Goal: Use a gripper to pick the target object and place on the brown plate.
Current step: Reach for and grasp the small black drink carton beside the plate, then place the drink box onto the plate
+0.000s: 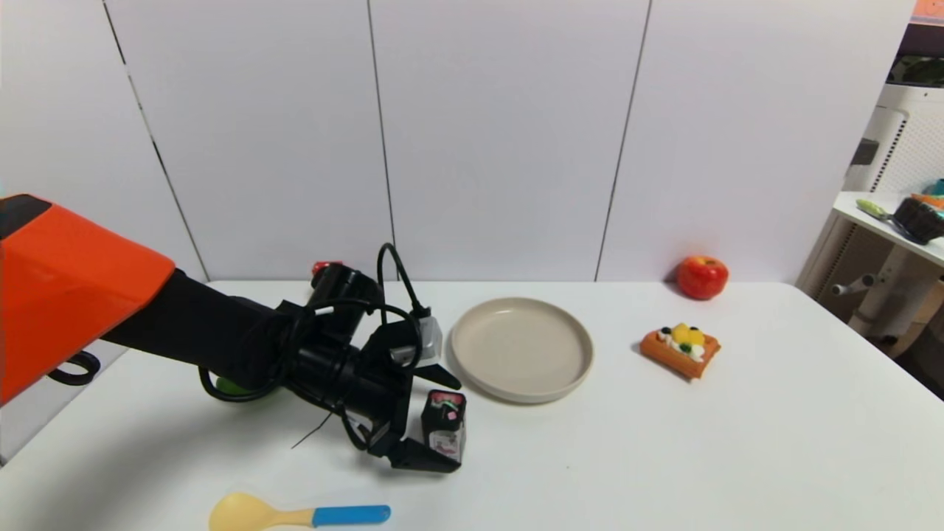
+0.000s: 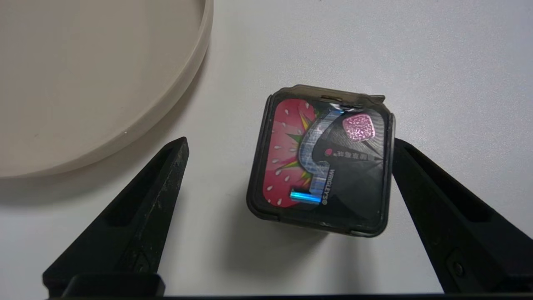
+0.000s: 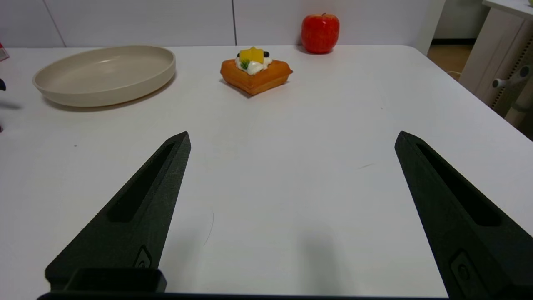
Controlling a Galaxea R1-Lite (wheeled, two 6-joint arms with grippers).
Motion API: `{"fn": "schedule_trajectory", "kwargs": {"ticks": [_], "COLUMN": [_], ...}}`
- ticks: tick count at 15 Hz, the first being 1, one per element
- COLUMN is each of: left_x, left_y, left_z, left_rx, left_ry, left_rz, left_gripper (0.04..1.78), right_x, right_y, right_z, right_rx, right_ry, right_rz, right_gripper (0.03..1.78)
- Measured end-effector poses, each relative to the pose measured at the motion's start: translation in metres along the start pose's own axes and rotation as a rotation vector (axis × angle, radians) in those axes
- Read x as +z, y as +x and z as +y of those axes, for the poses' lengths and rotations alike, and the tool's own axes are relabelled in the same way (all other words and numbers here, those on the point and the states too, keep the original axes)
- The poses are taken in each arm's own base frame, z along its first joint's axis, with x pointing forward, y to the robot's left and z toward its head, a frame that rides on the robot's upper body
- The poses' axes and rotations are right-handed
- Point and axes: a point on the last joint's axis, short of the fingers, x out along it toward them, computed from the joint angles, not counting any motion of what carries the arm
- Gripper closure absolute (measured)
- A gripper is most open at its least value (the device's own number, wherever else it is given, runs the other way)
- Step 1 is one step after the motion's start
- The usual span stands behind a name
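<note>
The target object, a small black carton (image 1: 445,426) with a pink-red label, stands upright on the white table just left of the brown plate (image 1: 522,349). My left gripper (image 1: 451,425) is open and low around the carton, one finger on each side. In the left wrist view the carton's top (image 2: 320,162) lies between the fingers (image 2: 158,200). One finger seems to touch its side and the other stands well apart. The plate's rim (image 2: 183,83) is close by. My right gripper (image 3: 292,133) is open and empty over bare table, out of the head view.
A waffle toy (image 1: 680,348) and a red apple (image 1: 702,276) lie right of the plate. A yellow spoon with a blue handle (image 1: 295,514) is at the front edge. A red item (image 1: 324,267) and a green item (image 1: 234,386) are partly hidden by my left arm.
</note>
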Motion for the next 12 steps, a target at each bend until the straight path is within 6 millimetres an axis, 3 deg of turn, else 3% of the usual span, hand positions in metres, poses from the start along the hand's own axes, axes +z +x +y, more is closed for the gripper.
{"fn": "schedule_trajectory", "kwargs": {"ticks": [4,7,12], "left_x": [-0.003,-0.003,0.015], "left_y": [0.003,0.003,-0.006], "left_z": [0.002,0.002,0.006], "left_rx": [-0.005,-0.005,0.022], "left_ry": [-0.001,-0.003,0.024], "left_rz": [0.002,0.003,-0.034], "left_gripper": [0.74,1.05,1.05], "right_x": [0.0,0.0,0.0], "right_y": [0.0,0.0,0.0], "right_z": [0.0,0.0,0.0], "right_rx": [0.0,0.0,-0.001], "right_ry": [0.0,0.0,0.0], "right_rz": [0.0,0.0,0.0], "right_gripper": [0.12,0.12,0.12]}}
